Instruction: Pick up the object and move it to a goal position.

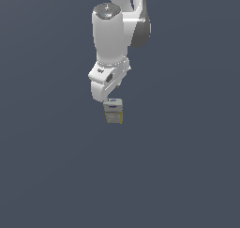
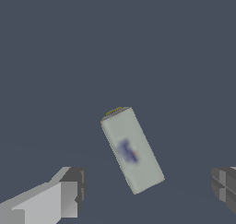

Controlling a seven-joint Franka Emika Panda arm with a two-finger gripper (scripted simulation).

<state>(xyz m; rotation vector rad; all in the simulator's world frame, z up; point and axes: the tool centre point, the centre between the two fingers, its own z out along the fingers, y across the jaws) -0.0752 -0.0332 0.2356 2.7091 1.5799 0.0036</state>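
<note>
The object (image 1: 113, 111) is a small pale grey-white box with yellow edges, standing on the flat grey surface directly under the white arm's hand. My gripper (image 1: 111, 97) hangs just above its top. In the wrist view the object (image 2: 132, 149) shows a blurred blue mark on its pale face and a yellow end, and it lies skewed between the two fingers. One finger (image 2: 69, 193) and the other finger (image 2: 224, 186) stand wide apart on either side of it, touching nothing. The gripper (image 2: 148, 189) is open.
A plain dark grey-blue floor (image 1: 187, 175) fills both views. No other objects, containers or edges show. The white arm (image 1: 112, 30) rises above the box toward the top of the exterior view.
</note>
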